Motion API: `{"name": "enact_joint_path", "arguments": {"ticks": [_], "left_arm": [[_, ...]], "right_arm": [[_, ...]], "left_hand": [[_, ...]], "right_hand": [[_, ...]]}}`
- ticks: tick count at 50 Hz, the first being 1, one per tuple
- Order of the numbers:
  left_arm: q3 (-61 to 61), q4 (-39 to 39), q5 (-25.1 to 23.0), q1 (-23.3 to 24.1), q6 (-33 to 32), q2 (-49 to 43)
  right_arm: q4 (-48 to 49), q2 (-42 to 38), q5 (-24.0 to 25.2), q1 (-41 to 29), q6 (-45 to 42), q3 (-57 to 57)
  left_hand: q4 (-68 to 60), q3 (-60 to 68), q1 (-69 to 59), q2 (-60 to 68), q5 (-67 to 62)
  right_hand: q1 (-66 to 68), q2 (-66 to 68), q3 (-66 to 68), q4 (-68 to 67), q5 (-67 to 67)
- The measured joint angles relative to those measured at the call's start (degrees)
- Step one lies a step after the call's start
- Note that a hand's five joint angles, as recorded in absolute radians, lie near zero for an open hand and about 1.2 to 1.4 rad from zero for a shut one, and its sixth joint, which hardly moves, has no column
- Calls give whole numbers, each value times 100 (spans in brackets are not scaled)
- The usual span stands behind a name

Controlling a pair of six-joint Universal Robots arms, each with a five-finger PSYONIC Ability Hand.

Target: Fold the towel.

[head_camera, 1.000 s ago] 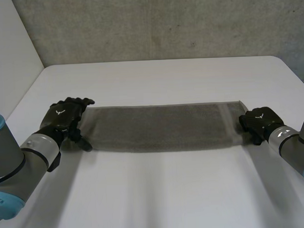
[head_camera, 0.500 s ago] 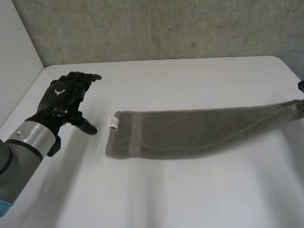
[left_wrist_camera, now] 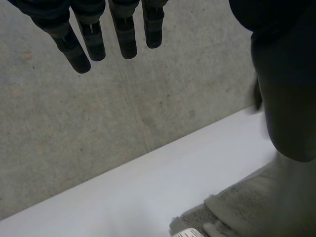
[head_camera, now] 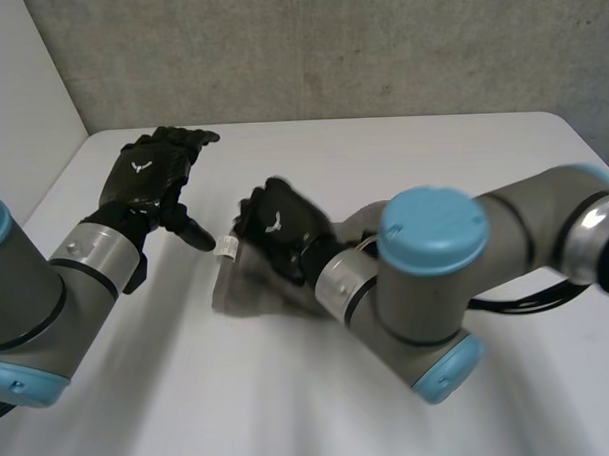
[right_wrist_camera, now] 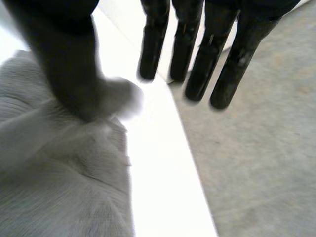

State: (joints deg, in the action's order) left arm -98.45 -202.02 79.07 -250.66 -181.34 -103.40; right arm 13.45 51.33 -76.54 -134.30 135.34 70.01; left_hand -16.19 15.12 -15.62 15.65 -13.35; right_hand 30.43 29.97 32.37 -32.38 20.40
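Towel (head_camera: 249, 290) under the right hand (head_camera: 282, 224), fingers (right_wrist_camera: 153, 44) past its edge

Towel (head_camera: 249, 287) on table (head_camera: 382, 155); right hand (head_camera: 280, 229) over its left end; left hand (head_camera: 148, 178) further left, apart

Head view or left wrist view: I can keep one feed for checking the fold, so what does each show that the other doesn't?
Head view: the right hand and its arm reaching across over the towel, and the back of the left hand, raised off the table. Left wrist view: the left hand's straight fingers from the palm side, holding nothing. Both: the towel's end with its white label, the white table and the concrete wall.
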Motion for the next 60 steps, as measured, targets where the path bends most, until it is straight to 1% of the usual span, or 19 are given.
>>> {"name": "enact_joint_path", "arguments": {"ticks": [1,2,3,8,10,14,21,27,31,33,34,36,37,41,47,50,52,56,60], "left_arm": [[3,-2,15,19,-3,-35],[4,-2,25,38,-7,-69],[3,-3,31,60,-12,-102],[-2,-13,35,153,-36,-222],[-2,-33,30,201,-44,-276],[2,-106,24,304,-51,-357],[36,-280,39,606,-97,-554],[34,-320,72,956,-542,-802],[14,-335,159,1124,-977,-881],[10,-343,243,1159,-1107,-886],[11,-347,290,1167,-1147,-883],[12,-352,398,1175,-1192,-865],[16,-355,464,1174,-1202,-846],[38,-355,604,1168,-1190,-791],[84,-349,656,1143,-1154,-663],[114,-349,652,1134,-1148,-541],[151,-348,648,1133,-1147,-433],[272,-327,647,1142,-1146,-301],[456,-280,682,1173,-1132,-232]], "right_arm": [[12,-95,-38,-34,1,-16],[18,-178,-80,-53,3,-34],[9,-242,-149,-53,14,-39],[-135,-153,-638,92,231,106],[-278,115,-883,306,445,332],[-491,597,-1038,785,802,860],[-620,1128,-803,1541,1157,1905],[-329,1262,-480,2097,1194,2689],[-65,1227,-342,2305,1192,2907],[32,1154,-307,2350,1207,2923],[74,1115,-295,2365,1220,2917],[137,1042,-283,2388,1259,2904],[162,1014,-284,2401,1287,2897],[165,1035,-299,2450,1359,2927],[45,1445,-219,2718,1323,3307],[-94,1775,-7,3057,1195,3587],[-337,2097,274,3473,977,3766],[-795,2436,651,3918,653,3757],[-1216,2609,913,3927,488,3393]], "left_hand": [[0,0,0,0,0],[0,0,0,0,0],[0,0,0,0,0],[0,0,0,0,0],[0,0,0,0,0],[0,0,0,0,0],[0,1,0,1,-49],[0,1,0,1,-70],[0,1,0,0,-62],[0,1,0,0,-58],[0,1,0,0,-54],[0,1,0,0,-53],[0,1,0,0,-53],[0,1,0,0,-41],[0,0,2,0,-34],[0,0,4,0,-33],[0,0,6,0,-27],[0,0,12,0,0],[0,-26,21,0,20]], "right_hand": [[-871,-815,-920,922,-965],[-1347,-1380,-1543,1556,-1572],[-1567,-1572,-1795,1756,-1716],[-1698,-1584,-1837,1778,-1716],[-1701,-1584,-1837,1778,-1716],[-1712,-1584,-1837,1779,-1716],[-1721,-1584,-1837,1779,-1716],[-1438,-1422,-1684,1664,-1404],[29,19,-236,204,77],[1994,2154,1812,-1819,2071],[2773,2908,2508,-2499,2712],[3816,4112,3868,-3829,4001],[3999,4504,4255,-4276,4408],[4016,4603,4397,-4429,4550],[4034,4617,4397,-4429,4551],[4039,4617,4397,-4429,4551],[4066,4617,4397,-4429,4551],[4120,4634,4398,-4429,4551],[4122,4644,4398,-4429,4552]]}}
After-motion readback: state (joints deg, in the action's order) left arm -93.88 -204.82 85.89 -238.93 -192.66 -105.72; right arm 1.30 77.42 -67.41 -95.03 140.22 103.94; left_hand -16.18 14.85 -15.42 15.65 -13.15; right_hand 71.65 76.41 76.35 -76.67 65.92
